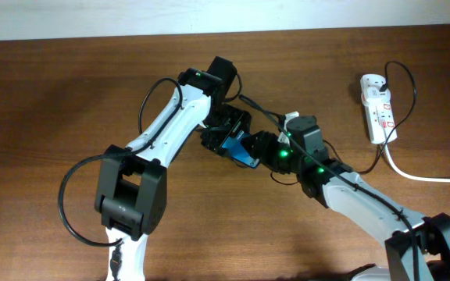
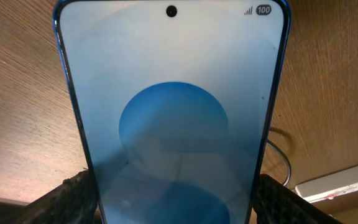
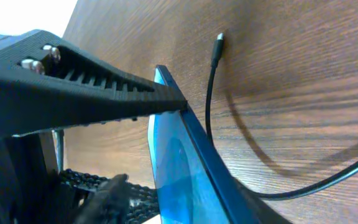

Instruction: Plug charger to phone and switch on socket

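You're at the step of handing the phone to your right gripper: your left fingers (image 2: 73,196) are clamped on the phone (image 2: 173,124), holding it tilted above the tabletop (image 1: 53,94). The charger (image 3: 207,124) lies loose on the wood just beside it, its plug in neither grip. Your right fingers (image 3: 92,87) straddle the phone's edge; I can't tell if they press it. Next you'd need them closed on the phone. The phone's port is hidden, and the socket (image 1: 377,105) switches are too small to read

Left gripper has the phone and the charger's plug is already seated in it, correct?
No. The left gripper does hold the phone, but the charger's plug is not in it: the right wrist view shows it free, apart from the phone.
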Tool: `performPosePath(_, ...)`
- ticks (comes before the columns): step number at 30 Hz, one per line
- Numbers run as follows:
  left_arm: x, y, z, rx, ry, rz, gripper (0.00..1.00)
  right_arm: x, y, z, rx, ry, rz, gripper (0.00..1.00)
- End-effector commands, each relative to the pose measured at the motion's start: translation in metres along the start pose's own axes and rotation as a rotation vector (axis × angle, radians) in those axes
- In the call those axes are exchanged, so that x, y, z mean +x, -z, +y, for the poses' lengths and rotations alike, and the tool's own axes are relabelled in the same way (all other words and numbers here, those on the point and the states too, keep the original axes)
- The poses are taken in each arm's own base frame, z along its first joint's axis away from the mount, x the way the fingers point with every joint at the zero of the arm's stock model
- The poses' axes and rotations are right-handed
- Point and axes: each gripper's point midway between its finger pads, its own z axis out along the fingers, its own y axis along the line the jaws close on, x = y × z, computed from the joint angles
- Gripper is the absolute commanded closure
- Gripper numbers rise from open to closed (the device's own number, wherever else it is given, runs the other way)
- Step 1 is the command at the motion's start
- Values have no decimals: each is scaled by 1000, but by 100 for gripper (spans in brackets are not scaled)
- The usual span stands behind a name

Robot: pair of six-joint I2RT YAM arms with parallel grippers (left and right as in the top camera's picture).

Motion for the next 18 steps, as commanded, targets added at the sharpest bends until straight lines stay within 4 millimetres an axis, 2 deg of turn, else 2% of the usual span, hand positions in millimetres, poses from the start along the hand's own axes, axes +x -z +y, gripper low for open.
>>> performPosePath(1, 4, 3, -8, 22, 9, 16, 100, 1, -6, 7, 5, 31, -16, 54)
performPosePath(7, 4, 3, -13, 45, -1, 18, 100, 2, -7, 7, 13, 36, -24, 56)
performPosePath(14, 5, 4, -14, 47, -1, 21, 100, 2, -7, 7, 13, 36, -24, 70)
performPosePath(18, 5, 4, -14, 48, -1, 22, 100, 2, -7, 7, 13, 36, -24, 73)
